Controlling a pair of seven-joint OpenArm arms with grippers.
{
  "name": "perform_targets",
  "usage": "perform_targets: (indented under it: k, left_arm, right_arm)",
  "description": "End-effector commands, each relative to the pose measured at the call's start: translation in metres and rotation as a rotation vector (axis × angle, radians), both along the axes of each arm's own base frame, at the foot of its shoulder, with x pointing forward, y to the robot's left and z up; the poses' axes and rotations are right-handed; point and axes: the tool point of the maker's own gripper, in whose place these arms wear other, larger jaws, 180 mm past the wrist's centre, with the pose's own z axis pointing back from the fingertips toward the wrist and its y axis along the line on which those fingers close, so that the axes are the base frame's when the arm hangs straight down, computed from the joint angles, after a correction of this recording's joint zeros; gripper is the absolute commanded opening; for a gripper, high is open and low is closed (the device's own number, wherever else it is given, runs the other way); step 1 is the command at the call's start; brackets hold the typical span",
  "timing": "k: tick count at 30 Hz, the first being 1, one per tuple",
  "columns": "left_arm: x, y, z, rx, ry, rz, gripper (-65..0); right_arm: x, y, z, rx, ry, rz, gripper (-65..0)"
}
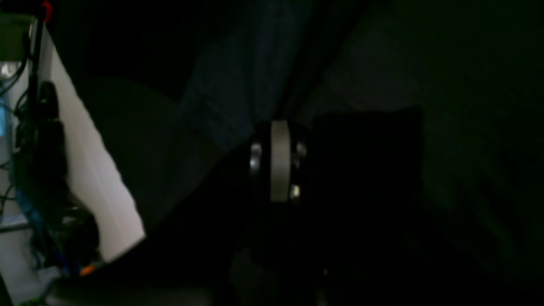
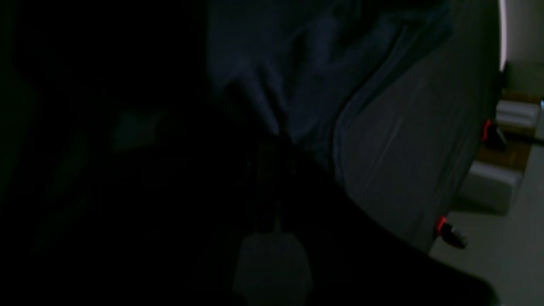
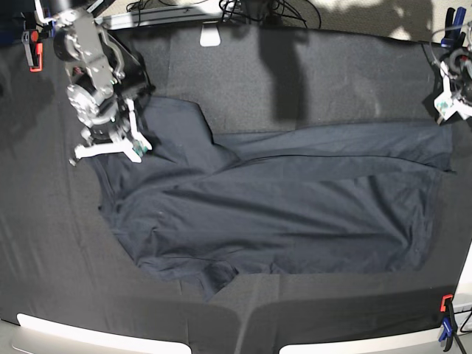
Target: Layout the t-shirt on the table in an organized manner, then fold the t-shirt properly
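desk (image 3: 310, 74): wide, covered in black creased cloth, clamps at its corners; it carries everything here.

t-shirt (image 3: 280, 214): dark cloth spread across the middle of the desk, stretched sideways between the two arms, with long diagonal creases and a bunched flap on its near hem. Not yet flat, so by my judgement the layout step is in hand, not the folding.

right pincer (image 3: 110, 144): at the t-shirt's edge on the base view's left side, clenched. It sits right at the cloth, but the pictures are too dark to show whether cloth is actually caught between the tips.

left pincer (image 3: 451, 103): at the t-shirt's opposite end, by the desk's far right edge in the base view, clenched. The cloth runs up to it as if held, though the grip itself is not clear.

how to do it well: pull both ends away from the t-shirt's middle evenly and low over the desk, so that the creases draw out without lifting the hem.

what to watch: the desk's own black cover lies just under the t-shirt; a pinch that goes too deep may take both layers.

check: the bunched flap at the near hem probably needs its own tug afterwards.
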Motion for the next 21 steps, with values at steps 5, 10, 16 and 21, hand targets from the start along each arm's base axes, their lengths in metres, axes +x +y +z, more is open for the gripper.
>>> perform_targets:
  k: [5,10,16,21]
  left_arm:
    - [-0.021,-0.003,0.018,0.064,0.036,-0.114,-65.0]
    - [-0.036,0.000,0.020,0.130,0.090,-0.135,-65.0]
    - [-0.039,0.002,0.021,0.121,0.094,-0.122,-65.0]
    - [-0.038,-0.005,0.024,0.081,0.077,-0.133,-65.0]
  right_arm:
    - [-0.039,-0.017,0.025,-0.102,0.012,0.046,-65.0]
    - [-0.071,-0.015,0.032,-0.122,0.048,0.073,-65.0]
    - [-0.092,-0.005,0.034,-0.104,0.069,0.080,-65.0]
    - [-0.095,0.004,0.042,-0.084,0.057,0.092,-65.0]
